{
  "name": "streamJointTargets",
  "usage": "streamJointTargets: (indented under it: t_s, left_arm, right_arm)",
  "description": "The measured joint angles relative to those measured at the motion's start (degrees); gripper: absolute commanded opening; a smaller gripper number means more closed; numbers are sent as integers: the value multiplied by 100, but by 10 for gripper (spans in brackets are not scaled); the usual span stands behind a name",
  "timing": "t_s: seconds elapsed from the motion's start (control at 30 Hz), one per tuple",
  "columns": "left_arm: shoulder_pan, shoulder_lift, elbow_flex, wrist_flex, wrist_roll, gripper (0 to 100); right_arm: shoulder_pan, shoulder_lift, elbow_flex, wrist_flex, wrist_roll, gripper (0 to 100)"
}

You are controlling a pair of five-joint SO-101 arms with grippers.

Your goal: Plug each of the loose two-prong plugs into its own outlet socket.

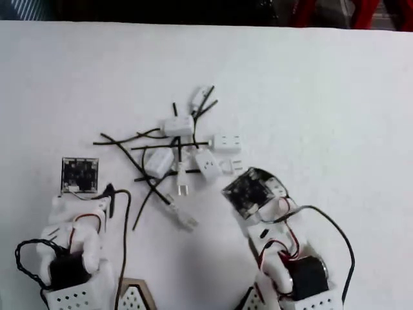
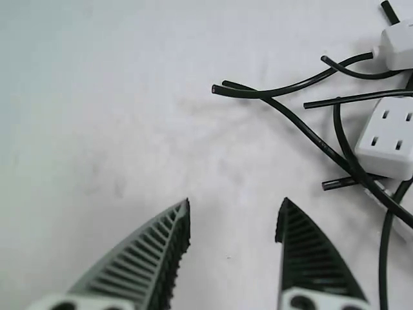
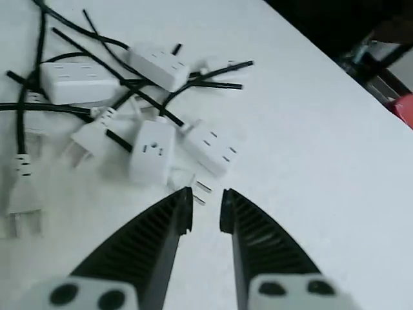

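We see left gripper (image 2: 233, 216) and right gripper (image 3: 205, 208) fingers apart, empty. Tangled cords (image 2: 303, 128) may drag neighbouring sockets (image 3: 151, 152) when 1 plug (image 3: 24, 194) lifts.

Plain white table (image 1: 335, 97) spreads across the whole high view. Past its far edge the room goes dark. There are some red frame pieces (image 1: 361, 13) off toward the far right corner, and a blue-striped thing (image 1: 26, 8) at the far left, too cropped to identify.
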Motion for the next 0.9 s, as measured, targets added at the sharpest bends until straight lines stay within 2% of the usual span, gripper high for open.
streamJointTargets:
  t_s: [0.13,0.23,0.47,0.67,0.9]
  left_arm:
    - [0,0,0,0,0,222]
    - [-53,0,0,0,0,222]
    - [-765,0,9,-202,0,222]
    - [-826,0,9,-211,0,222]
    - [-826,0,53,-211,0,222]
  right_arm:
    - [-730,1547,-888,123,-413,89]
    - [-1143,2840,-1363,123,-756,127]
    - [-1908,5301,-2154,132,-1240,150]
    - [-2286,6831,-2813,114,-1354,151]
    - [-2330,8035,-2954,-404,-1354,149]
